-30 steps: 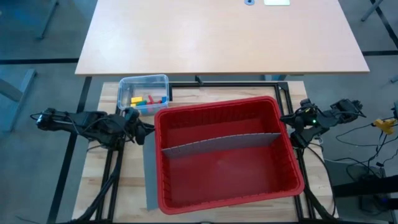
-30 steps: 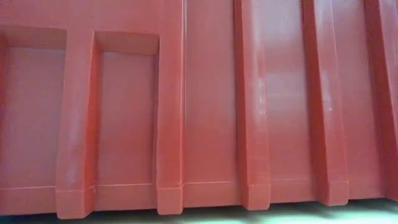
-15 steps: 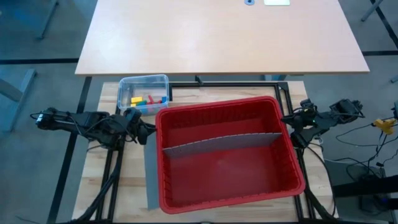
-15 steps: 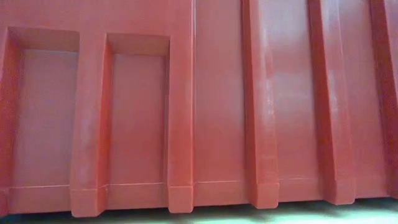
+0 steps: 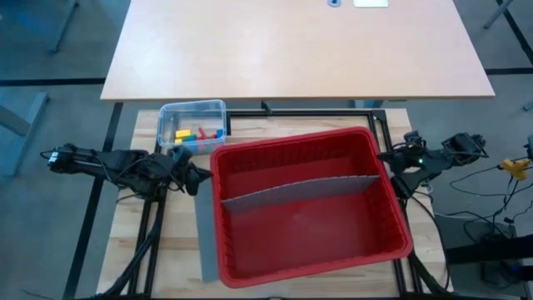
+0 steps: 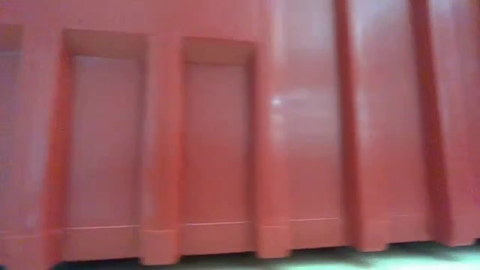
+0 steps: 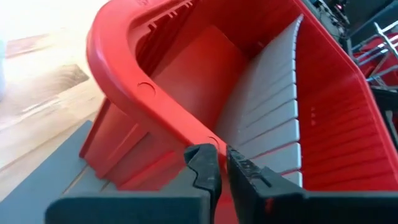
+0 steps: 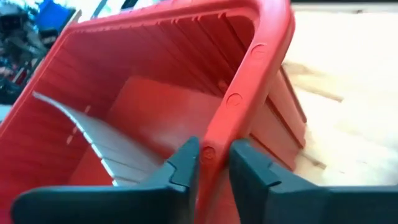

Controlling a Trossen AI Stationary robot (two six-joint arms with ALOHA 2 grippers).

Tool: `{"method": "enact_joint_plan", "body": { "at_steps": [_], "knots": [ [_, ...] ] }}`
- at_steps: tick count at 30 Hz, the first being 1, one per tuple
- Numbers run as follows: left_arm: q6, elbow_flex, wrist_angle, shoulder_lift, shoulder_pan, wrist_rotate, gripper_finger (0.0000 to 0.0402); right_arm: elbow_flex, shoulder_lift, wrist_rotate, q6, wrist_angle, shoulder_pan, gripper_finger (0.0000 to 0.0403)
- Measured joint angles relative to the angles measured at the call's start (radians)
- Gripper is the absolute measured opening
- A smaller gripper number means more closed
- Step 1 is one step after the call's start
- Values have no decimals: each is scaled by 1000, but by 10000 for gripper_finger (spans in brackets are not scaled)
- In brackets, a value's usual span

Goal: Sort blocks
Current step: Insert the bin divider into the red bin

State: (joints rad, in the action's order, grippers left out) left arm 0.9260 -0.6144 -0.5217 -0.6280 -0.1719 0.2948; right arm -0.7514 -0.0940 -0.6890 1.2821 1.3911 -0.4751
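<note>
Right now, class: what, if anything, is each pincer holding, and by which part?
Both hold the red bin by its top rim: the left pincer on the left side's rim, the right pincer on the right side's rim.

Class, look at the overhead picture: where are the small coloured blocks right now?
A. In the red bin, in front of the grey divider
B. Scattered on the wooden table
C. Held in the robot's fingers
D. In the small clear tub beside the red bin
D: the blocks lie inside the clear tub, next to the far left corner of the red bin, whose compartments on both sides of the grey divider hold none.
</note>
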Motion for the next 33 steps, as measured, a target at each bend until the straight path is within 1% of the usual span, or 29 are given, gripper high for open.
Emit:
{"method": "enact_joint_plan", "body": {
  "at_steps": [2, 4, 7, 11, 15, 19, 22, 24, 28, 31, 33],
  "knots": [
    [0, 0, 14, -10, 0, -17, 4, 1, 0, -34, 0, 3, 0, 18],
    [0, 0, 31, -21, 0, -43, 2, 1, 0, -68, 4, -1, 0, 5],
    [1, 1, 63, -39, 0, -99, 1, 0, 0, -103, 14, -39, 0, 6],
    [-16, 2, 107, -71, 0, -179, 0, 1, 0, -128, 4, -43, 0, 7],
    [-50, 1, 119, -85, 0, -183, 0, 1, 0, -128, -25, -58, 0, 7],
    [-83, 0, 97, -55, -2, -131, 0, -9, 0, -126, -47, -79, 0, 8],
    [-111, -9, 59, -16, 0, -65, 0, -33, 0, -126, -115, -129, 0, 8],
    [-127, -23, 42, 14, 0, -20, 0, -52, 0, -127, -202, -185, 0, 5],
    [-178, -33, 33, 61, 0, 74, 0, -82, -4, -121, -453, -353, 0, 1],
    [-214, -39, 37, 80, 0, 139, 0, -91, -32, -55, -627, -433, 0, 0],
    [-234, -40, 41, 90, 1, 171, 0, -94, -68, -16, -651, -429, 0, 0]
  ]
}}
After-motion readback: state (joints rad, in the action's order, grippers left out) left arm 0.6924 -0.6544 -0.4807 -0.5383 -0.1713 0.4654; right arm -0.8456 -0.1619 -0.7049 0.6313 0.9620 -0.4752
